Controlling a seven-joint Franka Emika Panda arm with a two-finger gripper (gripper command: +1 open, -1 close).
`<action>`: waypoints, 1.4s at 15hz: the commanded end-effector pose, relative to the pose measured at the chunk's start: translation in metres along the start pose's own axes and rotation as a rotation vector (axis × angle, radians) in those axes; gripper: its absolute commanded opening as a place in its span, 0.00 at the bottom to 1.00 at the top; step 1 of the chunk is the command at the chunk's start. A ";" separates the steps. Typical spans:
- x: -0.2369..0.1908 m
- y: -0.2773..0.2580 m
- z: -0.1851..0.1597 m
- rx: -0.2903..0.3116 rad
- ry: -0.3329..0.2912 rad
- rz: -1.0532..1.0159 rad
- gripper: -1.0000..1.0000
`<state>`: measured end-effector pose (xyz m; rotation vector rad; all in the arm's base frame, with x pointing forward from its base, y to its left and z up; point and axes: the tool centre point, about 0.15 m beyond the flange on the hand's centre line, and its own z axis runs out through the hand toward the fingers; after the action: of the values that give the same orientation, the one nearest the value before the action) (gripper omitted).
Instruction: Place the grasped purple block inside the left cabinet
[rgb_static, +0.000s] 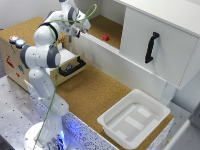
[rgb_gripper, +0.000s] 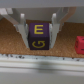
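Fingers (rgb_gripper: 22, 26) clamped on purple block (rgb_gripper: 39, 36), over left cabinet (rgb_static: 107, 25) front edge.

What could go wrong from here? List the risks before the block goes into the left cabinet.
1. The purple block sits between the fingers above the cabinet's white front edge; lowering too soon could clip it.
2. A red block already lies on the cork floor of the left cabinet; a release near it could knock it.
3. The green cable loops by the gripper and might snag.
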<state>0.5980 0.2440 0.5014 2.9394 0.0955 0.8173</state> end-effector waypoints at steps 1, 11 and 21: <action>0.050 -0.015 0.045 -0.143 -0.093 0.019 0.00; 0.028 -0.004 0.031 -0.109 -0.038 0.048 1.00; -0.126 -0.025 -0.043 -0.001 -0.117 0.129 1.00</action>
<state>0.5687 0.2630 0.4984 2.9329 -0.0724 0.6142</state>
